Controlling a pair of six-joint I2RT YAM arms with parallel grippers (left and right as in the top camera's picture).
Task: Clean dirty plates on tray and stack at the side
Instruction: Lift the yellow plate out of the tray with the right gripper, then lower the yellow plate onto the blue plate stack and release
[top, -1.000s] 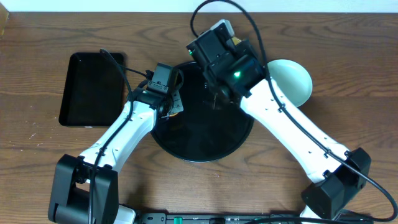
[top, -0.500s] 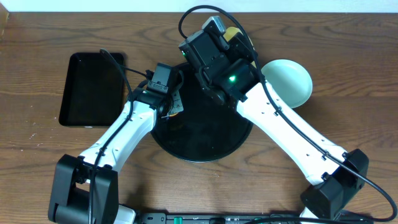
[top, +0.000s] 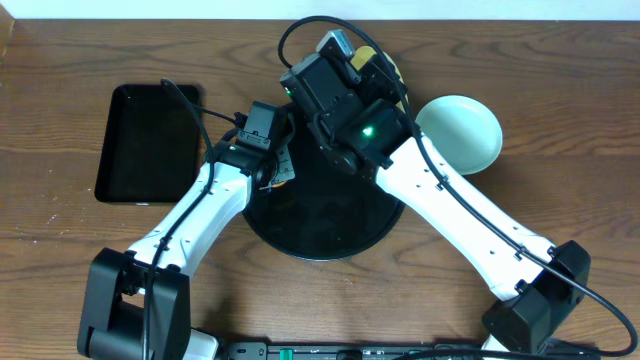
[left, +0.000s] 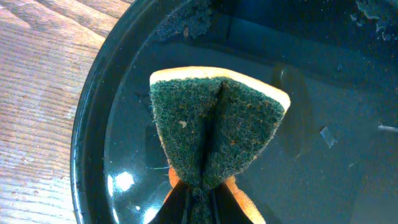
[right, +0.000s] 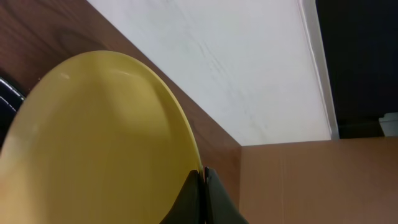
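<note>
At the centre of the overhead view lies the round black tray (top: 320, 225), a mint plate (top: 470, 130) beside its upper right rim, the right gripper (right: 202, 177) pinching the yellow plate (right: 93, 143) by its edge above the tray, and the left gripper (left: 198, 190) clamped on a folded green sponge (left: 214, 124) over the tray's left part.

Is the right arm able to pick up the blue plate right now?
Probably not yet. Its pincer is shut on the yellow plate. The blue plate lies close by with nothing on it.

Overhead top-down, two close wrist views
</note>
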